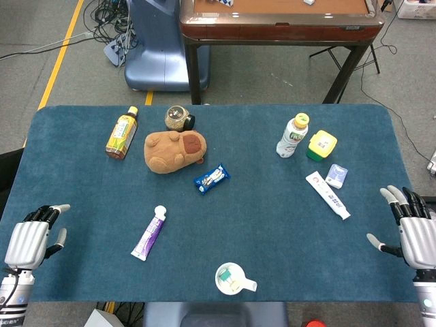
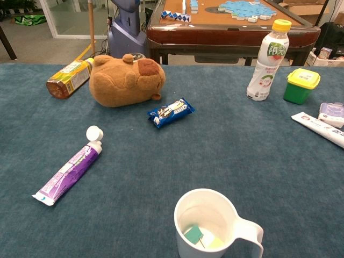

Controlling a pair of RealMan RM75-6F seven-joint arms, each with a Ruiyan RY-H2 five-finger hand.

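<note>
Teal-blue table cloth (image 1: 272, 231), purple tube (image 2: 69, 172), brown plush (image 2: 126, 80), white mug (image 2: 215, 226), green-and-yellow box (image 2: 301, 86)

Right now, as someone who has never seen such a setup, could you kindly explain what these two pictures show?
This is a two-armed robot with human-like hands, seated at a table covered in blue cloth. The head view looks down from above; the chest view looks across the table from lower down. In the head view the left hand and right hand hover at the near corners, fingers apart, holding nothing. The chest view shows neither hand. On the table lie a purple tube, a white cup, a blue snack packet, a brown plush animal, a small jar behind it, a tea bottle on its side, an upright white bottle, a green and yellow container, a white tube and a small pale packet.
</note>
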